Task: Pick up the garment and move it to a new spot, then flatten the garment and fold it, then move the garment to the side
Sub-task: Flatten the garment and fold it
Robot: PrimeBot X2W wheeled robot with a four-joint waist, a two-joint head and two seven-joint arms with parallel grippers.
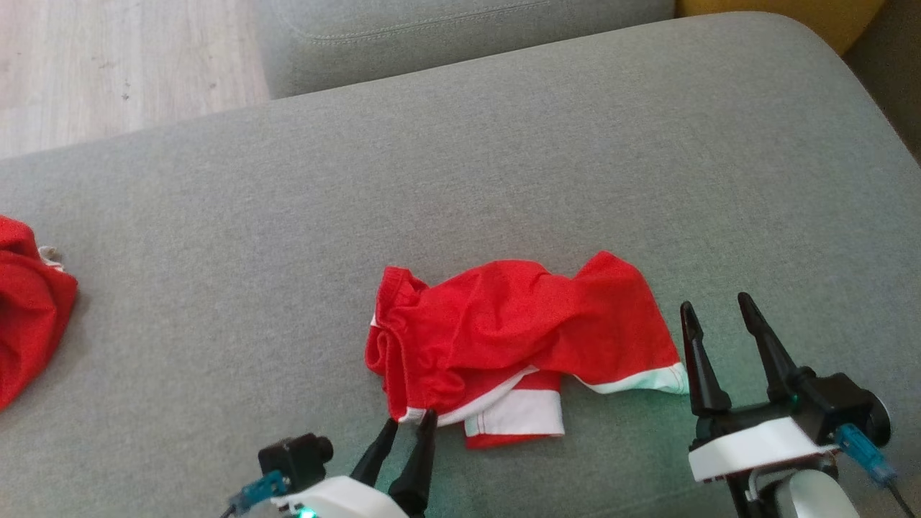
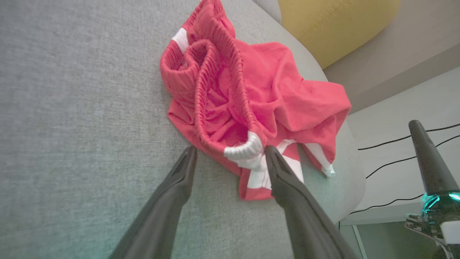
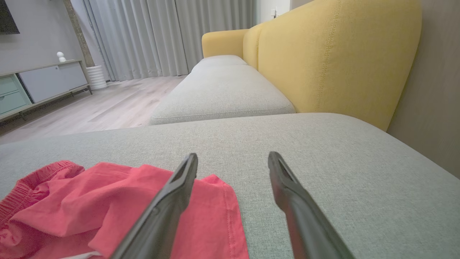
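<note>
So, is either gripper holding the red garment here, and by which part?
Nothing is held. The left gripper is open by the garment, at its waistband; the right gripper open beside its hem.

Garment (image 1: 518,338) on cushion (image 1: 504,158), between left pincer (image 1: 411,417) and right pincer (image 1: 714,301) (second garment (image 1: 29,309) far left)

Soft, matt red cloth garment (image 1: 504,324) lies crumpled on coarse-woven grey fabric cushion (image 1: 216,288).

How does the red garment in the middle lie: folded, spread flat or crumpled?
Crumpled. The red garment lies bunched on the grey cushion, waistband gaping, one white-trimmed hem doubled under.
</note>
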